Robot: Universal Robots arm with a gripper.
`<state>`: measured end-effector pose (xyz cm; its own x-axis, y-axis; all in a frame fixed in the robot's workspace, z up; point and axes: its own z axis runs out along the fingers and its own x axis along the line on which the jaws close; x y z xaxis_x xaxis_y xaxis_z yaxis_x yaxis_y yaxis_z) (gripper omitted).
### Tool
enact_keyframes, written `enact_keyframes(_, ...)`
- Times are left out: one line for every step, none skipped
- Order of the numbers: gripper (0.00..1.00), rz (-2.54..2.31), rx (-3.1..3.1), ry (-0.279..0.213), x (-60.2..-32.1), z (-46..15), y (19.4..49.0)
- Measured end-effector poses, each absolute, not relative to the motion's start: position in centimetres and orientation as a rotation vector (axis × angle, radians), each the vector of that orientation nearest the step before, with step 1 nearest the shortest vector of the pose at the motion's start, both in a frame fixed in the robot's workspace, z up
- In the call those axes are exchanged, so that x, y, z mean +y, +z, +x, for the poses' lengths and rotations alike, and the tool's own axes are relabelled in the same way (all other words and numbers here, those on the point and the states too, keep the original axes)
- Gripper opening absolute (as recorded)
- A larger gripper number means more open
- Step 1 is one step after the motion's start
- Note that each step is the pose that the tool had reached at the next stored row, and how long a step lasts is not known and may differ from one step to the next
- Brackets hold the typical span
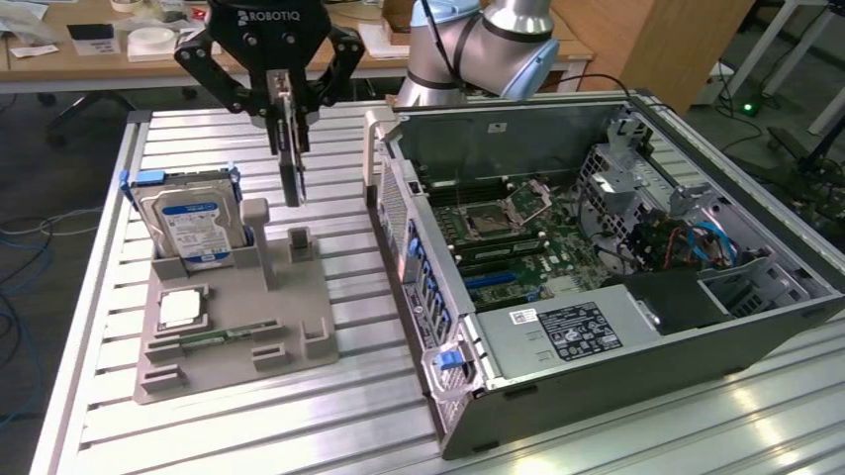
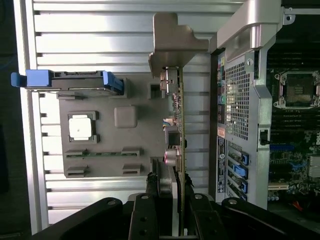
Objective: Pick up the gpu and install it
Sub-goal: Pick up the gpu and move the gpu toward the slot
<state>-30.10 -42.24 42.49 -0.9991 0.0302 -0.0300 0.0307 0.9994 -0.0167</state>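
The gpu is a thin card seen edge-on, hanging upright in the air above the grey fixture plate. My gripper is shut on its upper end. In the wrist view the gpu runs away from my fingers, its silver bracket at the far end. The card hangs over the fixture's side nearest the open computer case, short of the case wall. The motherboard lies exposed inside the case.
On the fixture, a silver hard drive with a blue label stands in blue rails; a square processor chip and a narrow green memory stick lie in front of it. The case's perforated rear wall stands close beside the card.
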Motion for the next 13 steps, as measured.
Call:
enact_keyframes(0.28,0.047,3.111,-0.027,-42.24,-30.1,42.49)
enact_keyframes(0.28,0.047,3.112,-0.027,-42.24,-30.1,42.5)
enact_keyframes(0.28,0.047,3.112,-0.027,-42.24,-30.1,42.49)
enact_keyframes(0.28,0.047,3.112,-0.027,-42.24,-30.1,42.49)
enact_keyframes(0.28,0.047,3.112,-0.027,-42.24,-30.1,42.5)
enact_keyframes(0.28,0.047,3.112,-0.027,-42.24,-30.09,42.5)
enact_keyframes(0.28,0.047,3.112,-0.027,-42.24,-30.02,42.5)
enact_keyframes(0.28,0.047,3.112,-0.027,-42.24,-29.91,42.5)
enact_keyframes(0.28,0.047,3.112,-0.027,-42.24,-29.8,42.5)
enact_keyframes(0.28,0.047,3.112,-0.027,-42.24,-29.68,42.5)
enact_keyframes(0.28,0.047,3.112,-0.027,-42.24,-29.56,42.5)
enact_keyframes(0.28,0.047,3.112,-0.027,-42.24,-29.45,42.5)
enact_keyframes(0.28,0.047,3.112,-0.027,-42.24,-29.31,42.5)
